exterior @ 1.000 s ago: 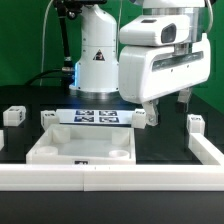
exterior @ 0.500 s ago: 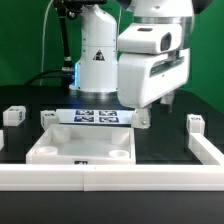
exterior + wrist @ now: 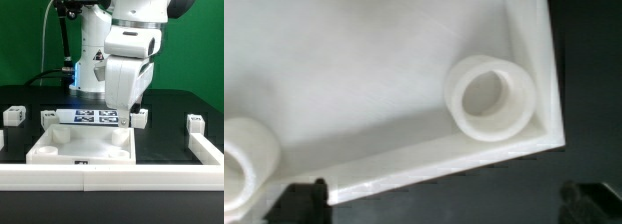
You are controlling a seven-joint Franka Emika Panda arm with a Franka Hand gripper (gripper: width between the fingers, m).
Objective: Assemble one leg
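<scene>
Several legs, short white square posts with tags, stand on the black table in the exterior view: one at the far left point(image 3: 12, 115), one at the panel's far left corner point(image 3: 47, 117), one beside the arm point(image 3: 140, 117), one at the right point(image 3: 195, 123). My gripper point(image 3: 128, 104) hangs over the far right part of the large white panel point(image 3: 70, 148), its far finger partly hidden by the hand. In the wrist view the gripper point(image 3: 448, 205) is open and empty, with the dark fingertips point(image 3: 304, 200) wide apart above the panel's corner point(image 3: 384, 90) and a round recess point(image 3: 491, 97).
The marker board point(image 3: 97, 116) lies behind the panel. A low white rail point(image 3: 110, 177) runs along the table's front and turns up the exterior view's right side point(image 3: 207, 150). The robot's base point(image 3: 92, 60) stands at the back.
The arm has swung toward the exterior view's left, from near the right leg to above the panel's far right corner. The gripper holds nothing throughout.
</scene>
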